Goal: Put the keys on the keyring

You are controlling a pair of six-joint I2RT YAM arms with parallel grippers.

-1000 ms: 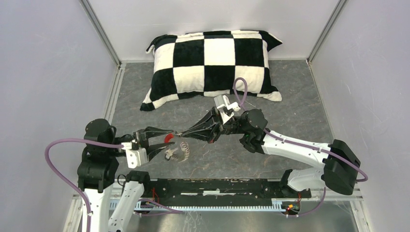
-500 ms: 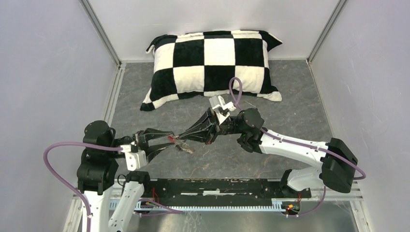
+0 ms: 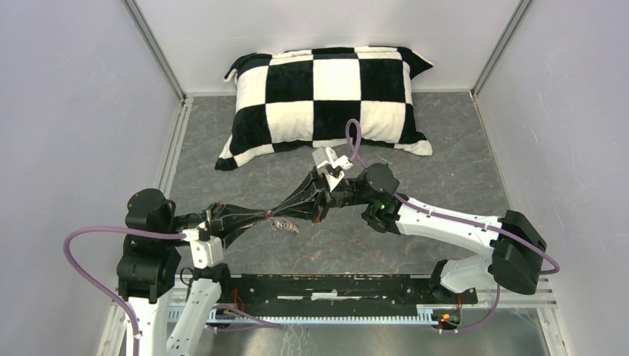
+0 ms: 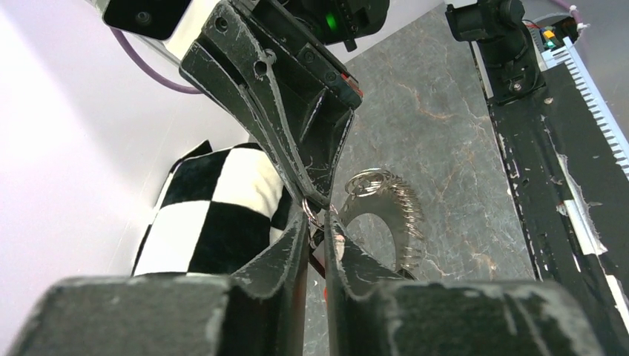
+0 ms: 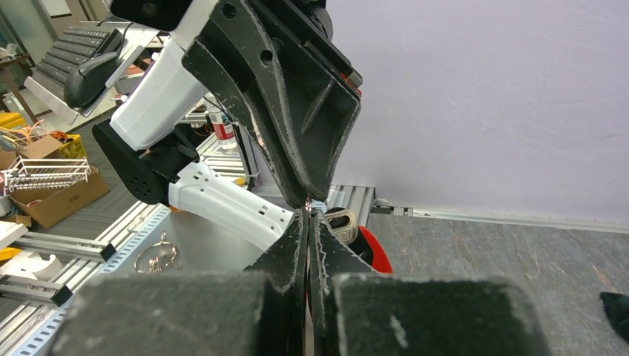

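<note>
My left gripper (image 3: 259,216) and right gripper (image 3: 280,213) meet tip to tip above the grey floor. The keyring (image 3: 286,225), a silvery coil, hangs just below them. In the left wrist view my left gripper (image 4: 317,226) is shut on the keyring's red sleeve end, and the coil (image 4: 397,215) curves off to the right. In the right wrist view my right gripper (image 5: 308,213) is shut on a thin wire of the keyring. One key (image 5: 343,225) and the red sleeve (image 5: 377,252) show just behind its tips. The second key is hidden.
A black-and-white checked pillow (image 3: 326,93) lies at the back. A black rail (image 3: 334,285) runs along the near edge between the arm bases. Grey walls close both sides.
My left gripper has gone from open to shut around the red sleeve. My right gripper has moved only very slightly left. The coil has shifted slightly up.
</note>
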